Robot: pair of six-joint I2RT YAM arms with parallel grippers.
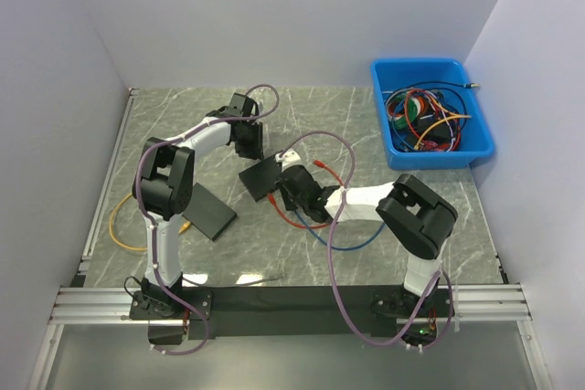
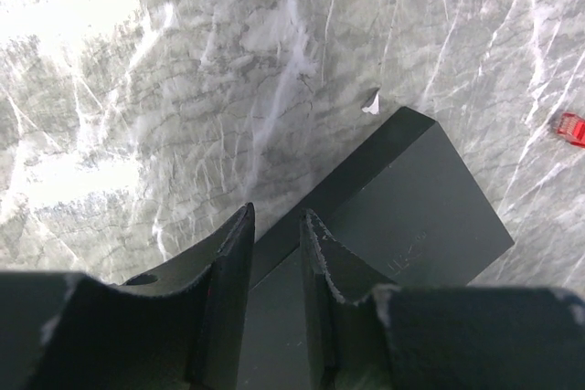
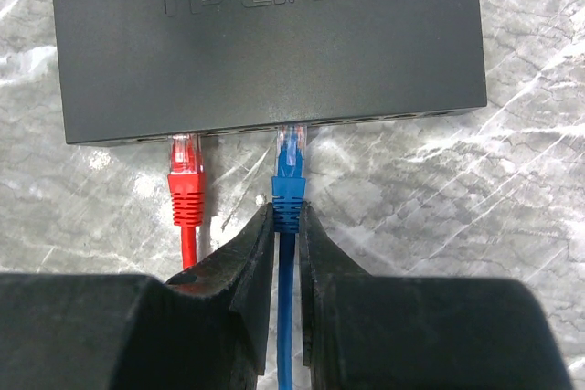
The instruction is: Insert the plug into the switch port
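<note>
The blue plug (image 3: 291,157) sits with its clear tip right at the mouth of a port on the front edge of the TP-Link switch (image 3: 274,43). I can't tell whether it has gone fully home. My right gripper (image 3: 285,226) is clamped on the plug's blue boot just behind the tip. The cable trails back between the fingers, which I judge keeps the plug square to the port for a straight push. Just beside it, a red plug (image 3: 186,171) is lined up at a neighbouring port in the same way.

At the switch's far end my left gripper (image 2: 274,226) has its fingers narrowly apart, and a corner of the switch runs in between them. I'd guess it is there to brace the box against the push, but I can't tell whether it actually pinches.

Everything lies on a grey marble-patterned tabletop (image 1: 347,116) — a smooth surface, so I'd expect an unbraced switch to slide. A second black slab (image 1: 208,212) lies flat to the left of the switch, with a yellow cable (image 1: 123,226) looping beyond it. A blue bin (image 1: 420,63) of tangled cables sits in the far right corner, well apart from the work. Plain white walls (image 1: 274,15) close in the back and both sides.
</note>
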